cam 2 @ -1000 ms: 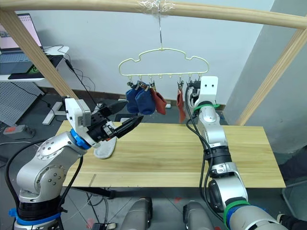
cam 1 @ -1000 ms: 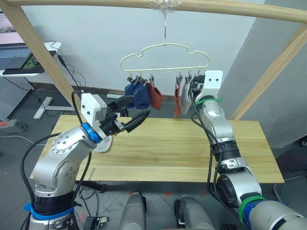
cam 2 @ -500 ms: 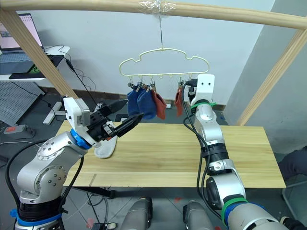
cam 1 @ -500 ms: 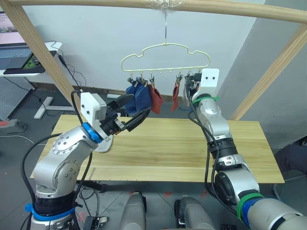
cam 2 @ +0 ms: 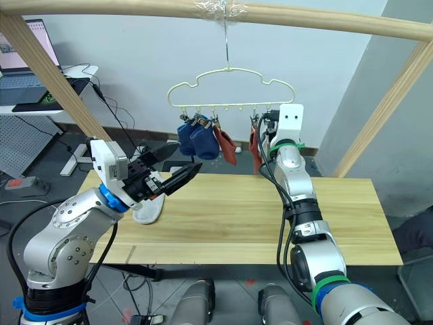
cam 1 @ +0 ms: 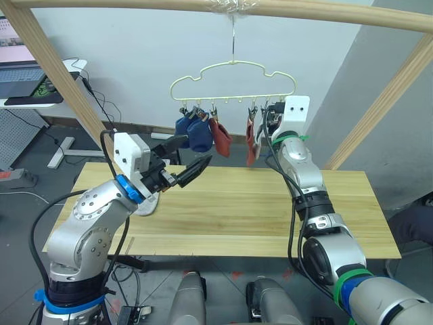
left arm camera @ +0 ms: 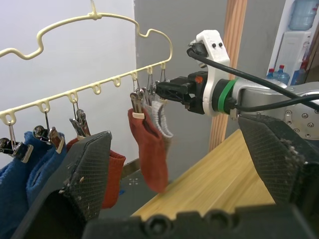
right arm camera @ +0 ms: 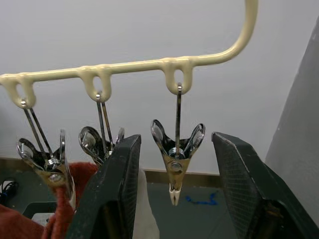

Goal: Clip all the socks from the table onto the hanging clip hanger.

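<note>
Last light grey sock (cam 2: 148, 212) on the table (cam 2: 352, 223), likely soft, light, limp, best pinched at the cuff; left gripper (cam 1: 191, 164) wide and empty, right gripper (right arm camera: 175, 174) spread around the empty end clip (right arm camera: 177, 164).

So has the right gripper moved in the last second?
Yes. The right gripper has edged toward the robot's left along the hanger; its mount now overlaps the end clip.

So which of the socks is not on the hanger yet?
The light grey sock lying on the table, beside the left hand. The blue, red and other grey socks already hang from the clip hanger.
</note>
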Tool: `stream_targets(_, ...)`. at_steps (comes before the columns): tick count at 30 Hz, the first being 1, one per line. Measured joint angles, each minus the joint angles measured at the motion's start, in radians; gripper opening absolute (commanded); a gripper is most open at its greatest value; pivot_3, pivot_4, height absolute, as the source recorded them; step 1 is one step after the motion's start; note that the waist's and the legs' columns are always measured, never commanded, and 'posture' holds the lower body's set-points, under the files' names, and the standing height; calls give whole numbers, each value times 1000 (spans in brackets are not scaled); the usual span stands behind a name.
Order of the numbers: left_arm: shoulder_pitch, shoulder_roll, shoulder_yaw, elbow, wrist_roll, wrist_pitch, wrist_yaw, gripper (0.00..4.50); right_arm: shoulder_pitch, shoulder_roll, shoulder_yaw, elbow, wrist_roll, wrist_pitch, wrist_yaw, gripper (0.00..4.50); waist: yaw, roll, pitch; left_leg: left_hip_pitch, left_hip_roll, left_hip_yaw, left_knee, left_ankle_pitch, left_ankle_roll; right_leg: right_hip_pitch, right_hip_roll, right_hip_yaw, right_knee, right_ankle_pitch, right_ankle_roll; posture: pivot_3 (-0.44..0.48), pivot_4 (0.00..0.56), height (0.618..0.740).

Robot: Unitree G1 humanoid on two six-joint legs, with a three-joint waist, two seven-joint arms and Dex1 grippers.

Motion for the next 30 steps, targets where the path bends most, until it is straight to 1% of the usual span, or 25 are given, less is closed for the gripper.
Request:
stream_targets(6, 15, 6, 0, -3, -3, 0, 4, 4500, -24, 2, 0, 13, 4, -14, 3, 2354, 1, 0, 0, 0, 0, 0, 0, 0, 0, 0, 0, 0, 0, 0, 0, 181, 127, 740)
stream_targets(19, 22, 8, 0, -10, -4, 0, -2, 4500, -25, 6, 1, 13, 8, -16, 5, 2354, 1, 0, -4, 0, 0, 0, 0, 0, 0, 0, 0, 0, 0, 0, 0, 167, 109, 740)
stream_targets(30, 23, 8, 0, -10, -4, 1, -8, 4500, -25, 7, 0, 13, 11, -13, 17, 2354, 1, -1, -17, 0, 0, 0, 0, 0, 0, 0, 0, 0, 0, 0, 0, 176, 107, 740)
